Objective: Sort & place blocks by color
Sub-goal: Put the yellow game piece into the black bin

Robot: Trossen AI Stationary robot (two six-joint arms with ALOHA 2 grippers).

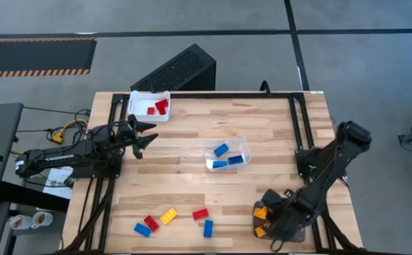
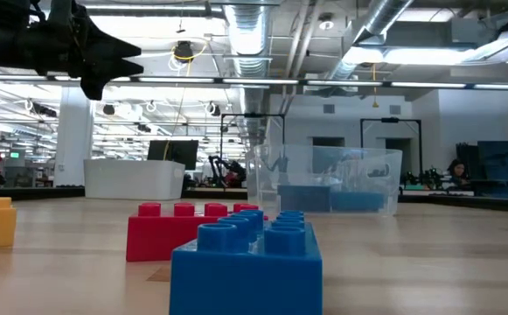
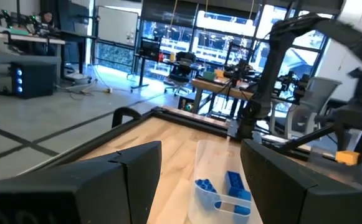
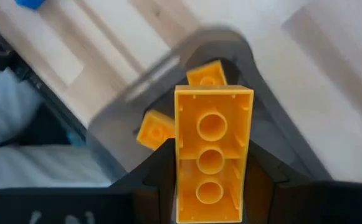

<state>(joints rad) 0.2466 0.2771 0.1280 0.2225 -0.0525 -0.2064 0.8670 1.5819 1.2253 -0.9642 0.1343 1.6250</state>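
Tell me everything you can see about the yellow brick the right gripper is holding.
The yellow brick is glossy orange-yellow plastic, rectangular, its hollow underside with three round tubes facing the wrist camera. It sits lengthwise between the right gripper's two dark fingers, which press its long sides. It hangs over a grey container at the table's near right corner, where two more yellow bricks lie; it seems clear of them.

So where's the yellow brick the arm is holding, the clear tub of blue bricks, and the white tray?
yellow brick (image 4: 210, 162), right wrist view, its hollow underside.
clear tub (image 1: 228, 154), high view, its floor between bricks.
white tray (image 1: 140, 101), high view, bare floor.
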